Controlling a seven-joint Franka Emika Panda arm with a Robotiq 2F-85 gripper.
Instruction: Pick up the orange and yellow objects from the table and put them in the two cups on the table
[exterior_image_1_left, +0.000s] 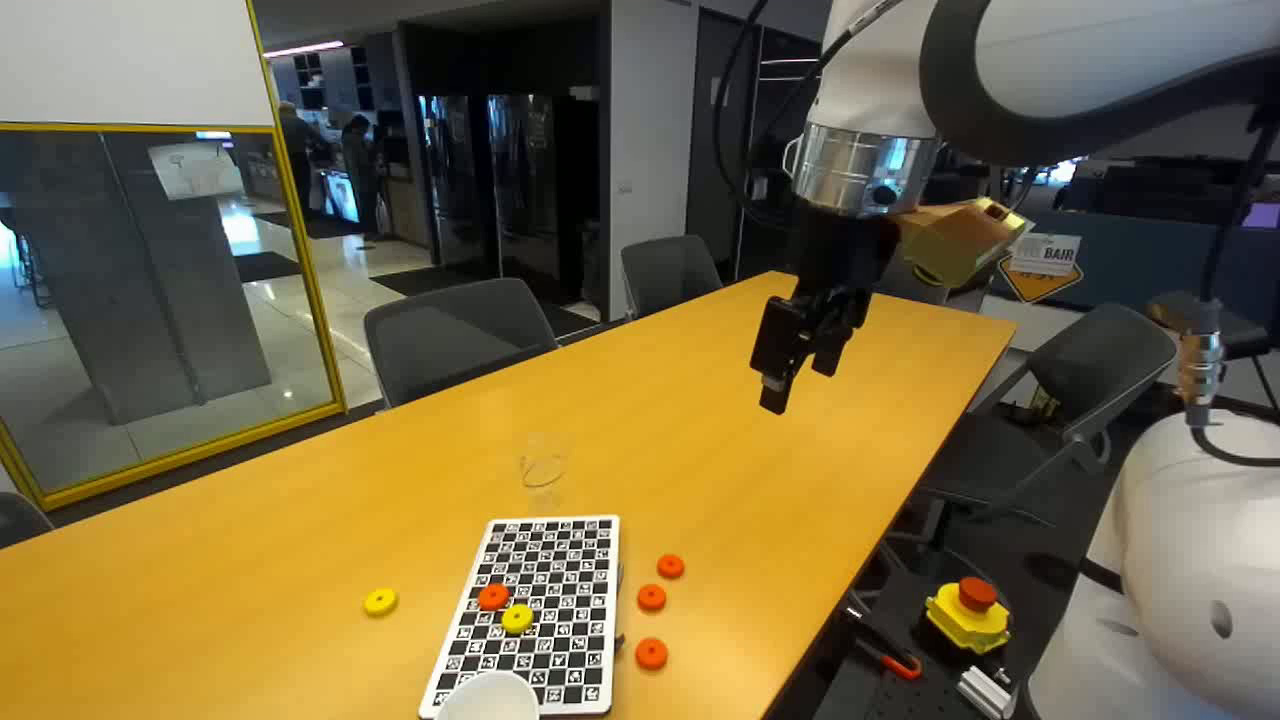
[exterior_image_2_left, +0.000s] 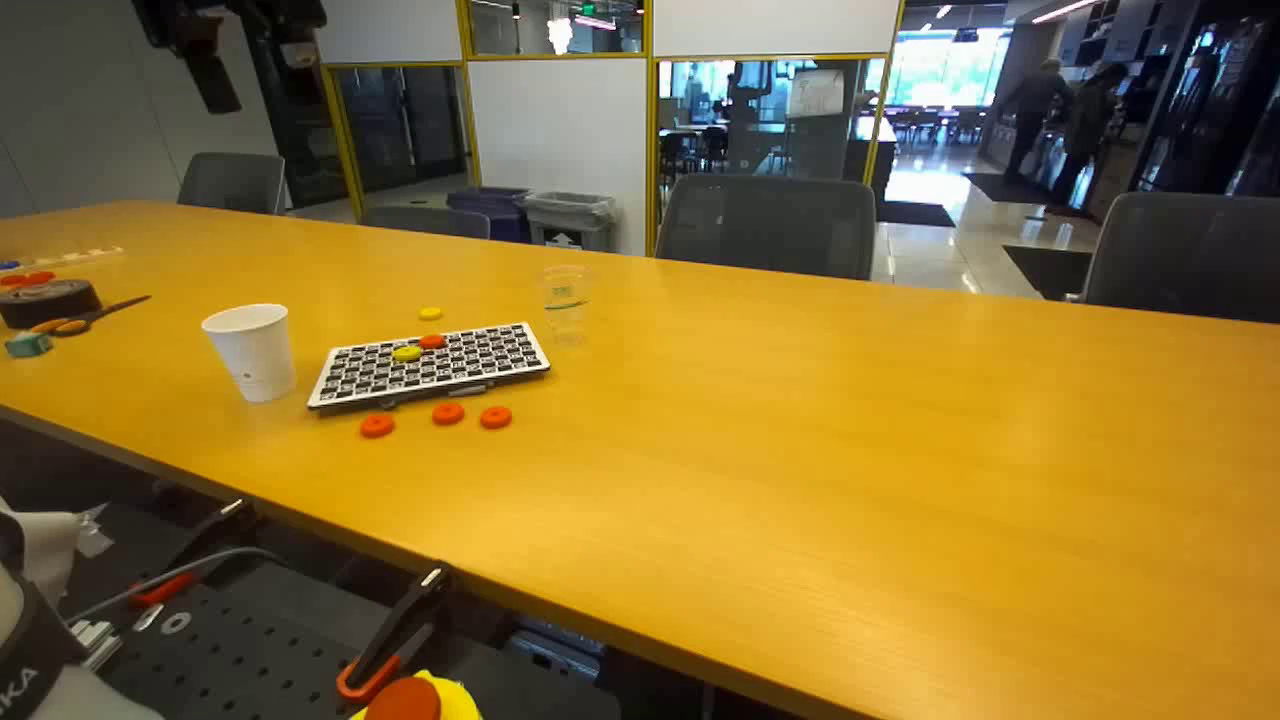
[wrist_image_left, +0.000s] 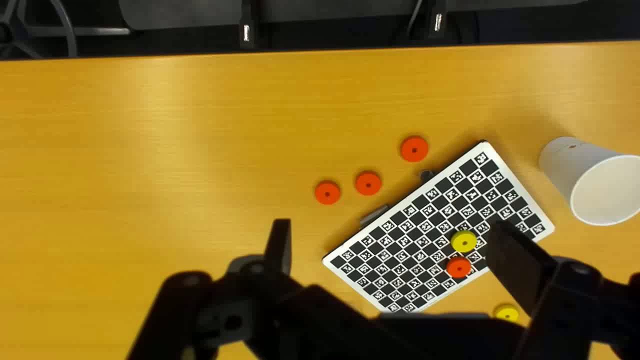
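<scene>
While the Robotiq gripper hangs above the table, jaws parted, three orange discs lie well below it beside the checkered board. One orange disc and one yellow disc rest on the board; a second yellow disc lies near it.

In the wrist view, one finger of the gripper covers part of the checkered mat, and the gripper's body partly hides a yellow piece near this finger. In an exterior view, the white cup, well apart from the gripper, is cut by the lower edge, and the clear tumbler shows faintly.
</scene>
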